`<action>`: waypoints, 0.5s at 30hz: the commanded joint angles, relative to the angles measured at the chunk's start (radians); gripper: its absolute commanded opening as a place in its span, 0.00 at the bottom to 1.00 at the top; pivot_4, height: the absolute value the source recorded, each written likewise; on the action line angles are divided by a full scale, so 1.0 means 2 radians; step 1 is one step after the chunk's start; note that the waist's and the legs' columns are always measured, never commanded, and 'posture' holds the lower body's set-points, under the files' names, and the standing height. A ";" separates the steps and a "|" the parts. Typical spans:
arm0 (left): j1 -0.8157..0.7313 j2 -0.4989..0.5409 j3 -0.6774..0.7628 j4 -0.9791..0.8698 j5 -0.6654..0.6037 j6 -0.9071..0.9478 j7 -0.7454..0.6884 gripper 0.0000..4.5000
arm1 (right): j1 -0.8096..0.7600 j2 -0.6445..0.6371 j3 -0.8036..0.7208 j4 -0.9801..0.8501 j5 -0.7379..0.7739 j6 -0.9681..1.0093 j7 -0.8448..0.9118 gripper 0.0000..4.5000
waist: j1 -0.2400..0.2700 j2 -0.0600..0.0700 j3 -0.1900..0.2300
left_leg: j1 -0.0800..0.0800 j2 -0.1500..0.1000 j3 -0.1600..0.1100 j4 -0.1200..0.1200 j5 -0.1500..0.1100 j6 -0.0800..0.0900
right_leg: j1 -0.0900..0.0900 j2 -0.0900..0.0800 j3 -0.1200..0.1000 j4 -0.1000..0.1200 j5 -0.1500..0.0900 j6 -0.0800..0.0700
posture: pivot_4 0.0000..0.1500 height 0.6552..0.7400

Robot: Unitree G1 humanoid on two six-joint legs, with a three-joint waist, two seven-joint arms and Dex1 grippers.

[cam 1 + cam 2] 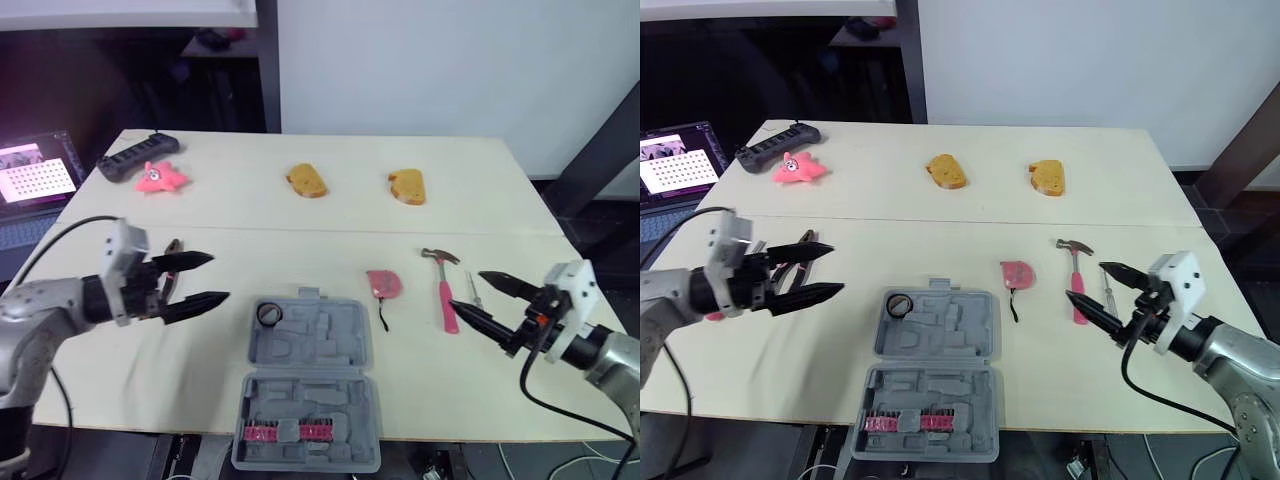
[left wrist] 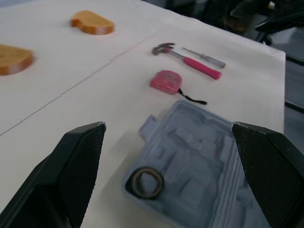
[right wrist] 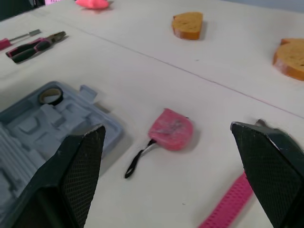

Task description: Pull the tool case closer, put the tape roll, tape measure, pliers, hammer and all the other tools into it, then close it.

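The grey tool case point(image 1: 305, 385) lies open at the table's front centre, with the tape roll point(image 1: 269, 314) in its far left corner. The pink tape measure point(image 1: 384, 283) sits just right of the case. Further right lie the pink-handled hammer point(image 1: 444, 290) and a thin screwdriver point(image 1: 472, 291). The pliers point(image 3: 35, 46) lie left of the case, behind my left gripper point(image 1: 220, 278), which hovers open and empty. My right gripper point(image 1: 467, 290) is open and empty over the hammer's handle end and the screwdriver.
Two orange bread-like pieces point(image 1: 306, 180) point(image 1: 408, 186), a pink toy point(image 1: 160, 178) and a black power strip point(image 1: 138, 157) lie at the table's far side. A laptop point(image 1: 35, 175) stands off the left edge. A row of pink bits point(image 1: 288, 432) sits in the case's near half.
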 commanded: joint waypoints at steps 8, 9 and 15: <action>-0.114 -0.027 -0.108 0.004 0.041 -0.005 -0.023 0.99 | 0.019 0.055 0.094 -0.146 -0.041 0.088 -0.194 1.00 | -0.001 0.000 0.000 | 0.000 0.000 0.000 0.000 0.000 0.000 | 0.000 0.000 0.000 0.000 0.000 0.000 | 1.00 0.70; -0.118 -0.031 -0.116 0.004 0.049 -0.010 -0.019 0.99 | 0.014 0.063 0.115 -0.142 -0.055 0.095 -0.213 1.00 | -0.001 0.000 0.000 | 0.000 0.000 0.000 0.000 0.000 0.000 | 0.000 0.000 0.000 0.000 0.000 0.000 | 1.00 0.70; -0.095 -0.023 -0.096 -0.018 0.044 0.003 -0.009 0.99 | -0.029 0.122 0.202 -0.090 -0.111 0.119 -0.276 1.00 | 0.000 0.000 0.000 | 0.000 0.000 0.000 0.000 0.000 0.000 | -0.001 0.000 0.000 0.000 0.000 0.000 | 1.00 0.70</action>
